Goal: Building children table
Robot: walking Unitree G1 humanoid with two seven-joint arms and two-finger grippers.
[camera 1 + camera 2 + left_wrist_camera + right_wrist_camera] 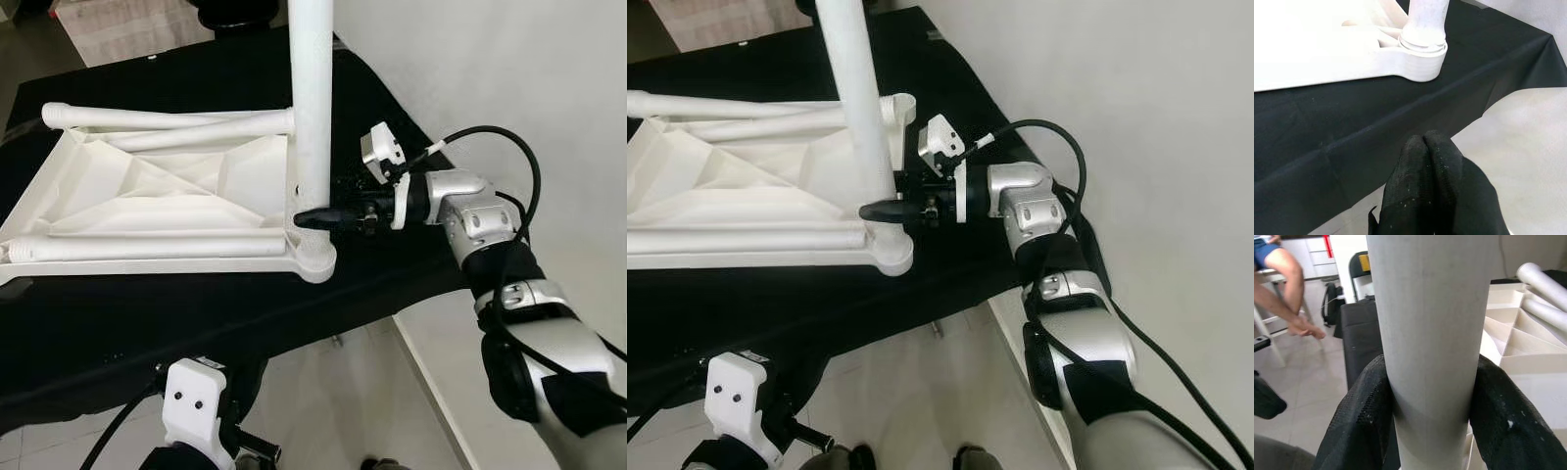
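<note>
Children table [167,201] lay upside down on black-draped tabletop [147,323], near its right edge. One white leg [312,98] stood upright in near-right corner socket [315,257]; other legs [157,245] lay loose on underside. Right hand [315,217] clamped leg low, just above socket, fingers [1359,426] on both sides. Left hand [1425,147] held just above tabletop height, at near edge, fingers pressed together, empty. Judgement: hollow plastic, light, stiff, smooth, so may slip; low grip suited seating or twisting. Person's legs [1283,289] in background.

Black-draped table [196,323] by a white wall, upturned white children's tabletop [147,196] lying flat on it
</note>
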